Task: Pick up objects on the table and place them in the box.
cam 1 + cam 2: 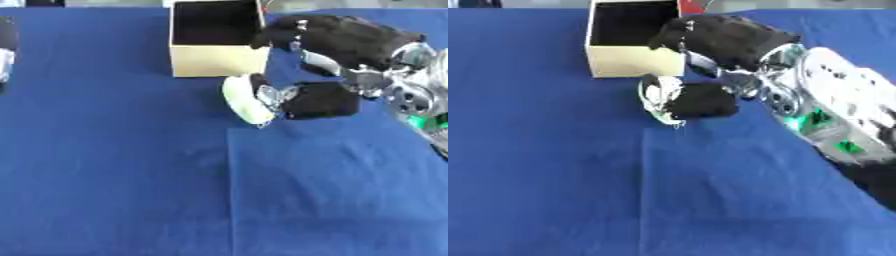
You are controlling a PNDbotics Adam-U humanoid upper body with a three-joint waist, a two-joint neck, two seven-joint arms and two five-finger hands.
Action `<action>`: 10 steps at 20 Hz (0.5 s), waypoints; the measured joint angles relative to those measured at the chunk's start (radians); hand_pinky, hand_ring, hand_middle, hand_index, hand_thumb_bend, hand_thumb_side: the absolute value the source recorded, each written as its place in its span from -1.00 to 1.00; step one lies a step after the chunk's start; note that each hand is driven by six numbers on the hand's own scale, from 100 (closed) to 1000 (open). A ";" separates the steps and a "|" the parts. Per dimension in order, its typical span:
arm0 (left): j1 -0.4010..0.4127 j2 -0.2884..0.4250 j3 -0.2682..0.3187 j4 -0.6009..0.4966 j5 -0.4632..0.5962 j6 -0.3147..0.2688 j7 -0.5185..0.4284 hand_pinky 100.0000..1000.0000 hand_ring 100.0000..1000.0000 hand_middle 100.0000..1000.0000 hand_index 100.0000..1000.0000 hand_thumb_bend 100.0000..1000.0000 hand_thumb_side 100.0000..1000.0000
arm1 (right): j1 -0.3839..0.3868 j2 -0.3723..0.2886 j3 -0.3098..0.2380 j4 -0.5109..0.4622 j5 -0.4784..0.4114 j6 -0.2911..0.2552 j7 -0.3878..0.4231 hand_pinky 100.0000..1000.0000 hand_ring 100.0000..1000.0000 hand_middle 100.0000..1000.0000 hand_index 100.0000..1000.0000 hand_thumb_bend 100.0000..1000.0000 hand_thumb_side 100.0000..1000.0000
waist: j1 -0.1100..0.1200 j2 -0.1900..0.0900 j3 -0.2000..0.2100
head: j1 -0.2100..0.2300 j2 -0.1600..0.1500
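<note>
A pale whitish-green rounded object [244, 100] lies below my right hand [322, 99], just in front of the open cardboard box [215, 61]. The thumb [260, 82] and fingers are open above the object, and it rests on the blue cloth. The box has a dark inside, and nothing shows in it. The right arm [833, 107] comes in from the right edge. A dark and silver piece of my left arm [5, 52] shows at the upper left edge, and its hand is out of view.
A blue cloth [122, 165] covers the whole table, with a seam running down the middle. A red thing [690, 6] peeks from behind the box at the far edge.
</note>
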State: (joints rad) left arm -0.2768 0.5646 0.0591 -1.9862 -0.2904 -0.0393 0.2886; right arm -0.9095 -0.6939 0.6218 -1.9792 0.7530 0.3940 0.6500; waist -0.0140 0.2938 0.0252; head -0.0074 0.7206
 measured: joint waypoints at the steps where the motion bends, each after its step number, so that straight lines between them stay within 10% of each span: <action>1: 0.000 0.000 0.000 0.000 0.000 0.000 0.000 -0.31 0.06 0.06 0.42 -0.36 0.00 | -0.003 0.000 0.000 -0.001 0.002 0.004 0.004 0.89 0.99 0.82 0.88 -1.00 1.00 | 0.000 0.002 0.000 | 0.000 0.000; 10: 0.000 0.000 0.000 0.000 0.001 0.000 -0.001 -0.31 0.06 0.06 0.41 -0.37 0.00 | -0.016 0.000 0.008 -0.001 -0.009 0.028 0.032 0.90 0.92 0.77 0.96 -1.00 1.00 | 0.000 0.007 0.000 | -0.006 -0.001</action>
State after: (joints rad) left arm -0.2769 0.5647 0.0591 -1.9862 -0.2893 -0.0391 0.2881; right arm -0.9257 -0.6934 0.6303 -1.9797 0.7444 0.4218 0.6824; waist -0.0145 0.3012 0.0252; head -0.0130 0.7200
